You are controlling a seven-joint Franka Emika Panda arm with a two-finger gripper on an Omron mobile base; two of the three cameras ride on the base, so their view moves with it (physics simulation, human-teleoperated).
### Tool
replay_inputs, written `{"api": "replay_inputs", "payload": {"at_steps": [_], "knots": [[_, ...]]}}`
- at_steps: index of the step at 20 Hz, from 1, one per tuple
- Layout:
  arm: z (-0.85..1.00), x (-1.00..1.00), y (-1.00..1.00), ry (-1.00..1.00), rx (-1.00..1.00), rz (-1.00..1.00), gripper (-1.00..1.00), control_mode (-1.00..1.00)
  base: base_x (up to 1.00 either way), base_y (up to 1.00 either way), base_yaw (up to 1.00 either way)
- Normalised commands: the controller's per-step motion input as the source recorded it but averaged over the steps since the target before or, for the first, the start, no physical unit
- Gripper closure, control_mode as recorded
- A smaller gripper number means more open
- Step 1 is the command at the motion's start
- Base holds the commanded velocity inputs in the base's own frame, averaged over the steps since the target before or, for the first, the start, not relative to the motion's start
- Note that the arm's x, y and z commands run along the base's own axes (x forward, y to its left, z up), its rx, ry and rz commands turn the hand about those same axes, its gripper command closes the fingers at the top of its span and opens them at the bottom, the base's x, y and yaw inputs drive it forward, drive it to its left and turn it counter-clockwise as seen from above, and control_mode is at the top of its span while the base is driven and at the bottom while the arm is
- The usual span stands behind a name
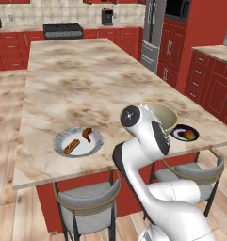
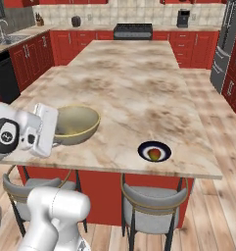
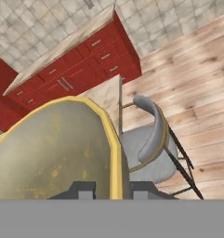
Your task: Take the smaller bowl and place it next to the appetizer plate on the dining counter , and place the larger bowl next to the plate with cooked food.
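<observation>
While the larger bowl [image 2: 76, 125] hangs mouth-up, slightly tilted, over the dining counter's [image 2: 129, 93] near edge — between both plates — the gripper [image 3: 112, 189] pinches its yellow rim, fingers nearly closed.

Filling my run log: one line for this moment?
jaws: shut on larger bowl rim | bowl: over dining counter edge | appetizer plate: beside

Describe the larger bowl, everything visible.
The larger bowl is wide and deep, beige-olive with a pale yellow rim, ceramic-looking and empty, its inside mottled. The gripper pinches its rim, one fingertip on each side of the wall. It sits roughly upright above the dining counter, near the front edge; whether it touches the top is unclear.
</observation>
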Motion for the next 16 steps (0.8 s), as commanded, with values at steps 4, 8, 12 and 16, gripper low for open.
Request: {"api": "replay_inputs", "payload": {"at_steps": [4, 8, 12, 16], "knots": [[-0.08, 0.88, -0.14, -0.05, 0.03, 0.25, 1.0, -1.0, 0.0, 0.0, 0.0], [-0.03, 0.92, 0.0, 0.09, 0.12, 0.18, 1.0, -1.0, 0.0, 0.0, 0.0], [-0.29, 0.58, 0.01, 0.3, 0.0, 0.19, 1.0, -1.0, 0.0, 0.0, 0.0], [-0.5, 0.53, 0.1, 0.09, 0.0, 0.25, 1.0, -1.0, 0.0, 0.0, 0.0]]}}
